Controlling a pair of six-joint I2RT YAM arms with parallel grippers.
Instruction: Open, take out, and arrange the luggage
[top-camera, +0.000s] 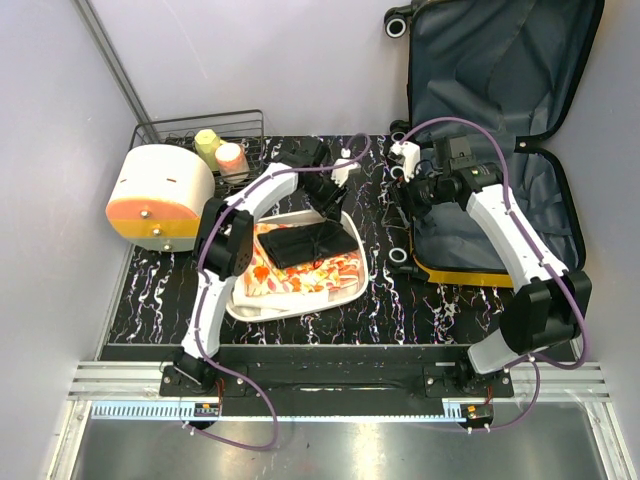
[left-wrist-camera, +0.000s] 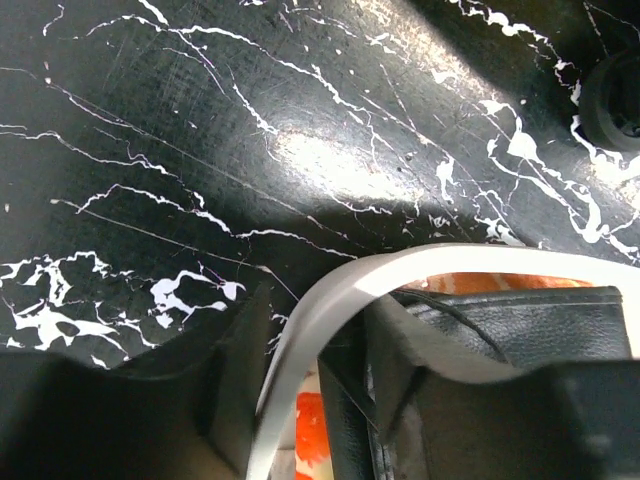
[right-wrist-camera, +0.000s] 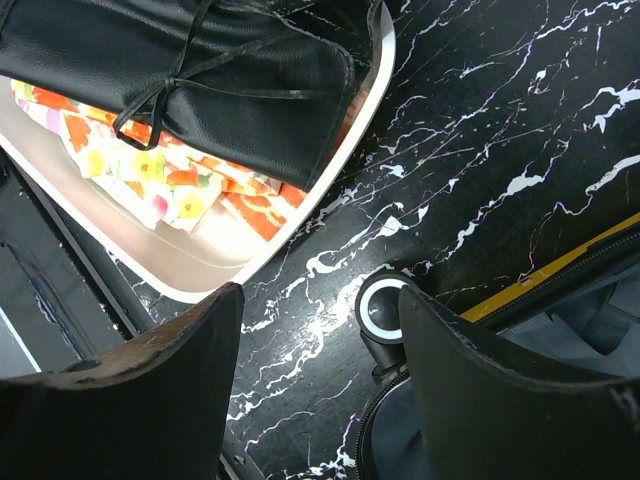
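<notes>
Left pincer (left-wrist-camera: 320, 305) gapes astride white tray (left-wrist-camera: 450, 262) rim; right pincer (right-wrist-camera: 322, 295) gapes beside the luggage (right-wrist-camera: 600, 315).

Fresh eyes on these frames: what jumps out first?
The open suitcase dominates the back right, lid raised, grey lining showing. Centre table, a white tray holds bright orange floral cloth under a black pouch, with the left gripper straddling its rim.
</notes>
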